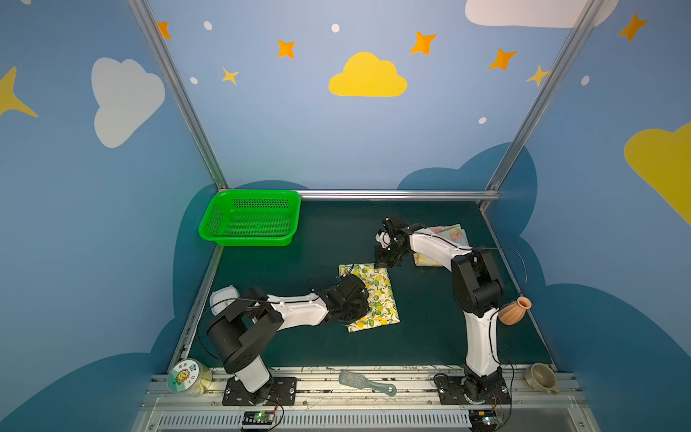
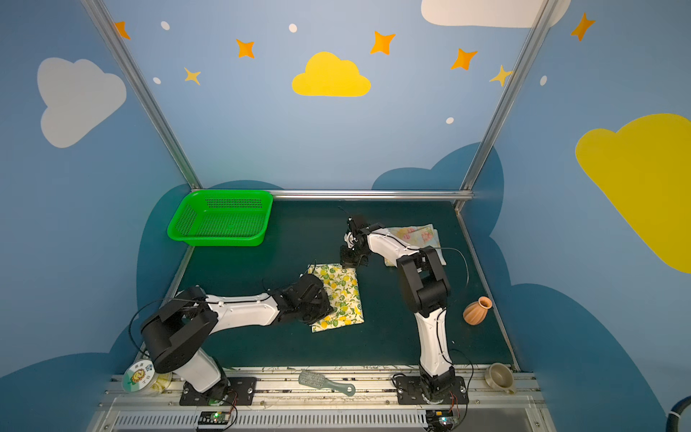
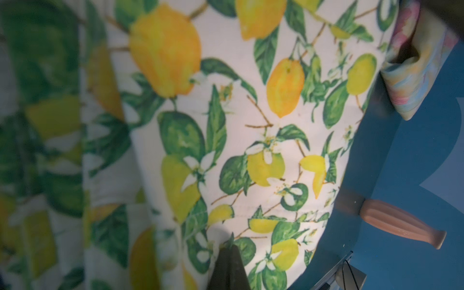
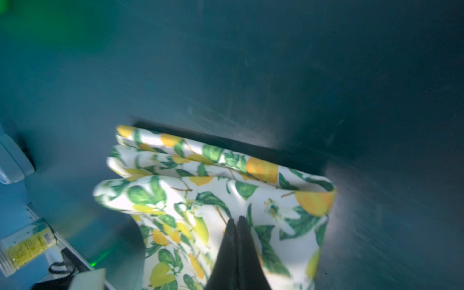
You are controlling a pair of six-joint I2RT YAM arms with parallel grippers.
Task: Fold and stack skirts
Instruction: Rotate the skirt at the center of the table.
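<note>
The cream lemon-print skirt [image 1: 377,295] lies folded in several layers mid-table in both top views. My left gripper [image 3: 229,247] is over its left side, shut, with a small pucker of the lemon cloth pinched at the tips. At the skirt's far right corner is my right gripper [image 4: 237,221], fingers pressed together on the cloth, the folded edge [image 4: 200,160] a little off the mat with a dark shadow behind. The pastel flowered skirt [image 1: 454,235] lies folded at the back right, partly hidden by the right arm, and its corner [image 3: 411,75] shows in the left wrist view.
A green mesh basket [image 1: 250,220] stands at the back left. Upright near the right edge stands a terracotta vase [image 1: 514,310]. A cup [image 1: 540,376], a brush [image 1: 364,382] and a round tin [image 1: 187,376] sit along the front rail.
</note>
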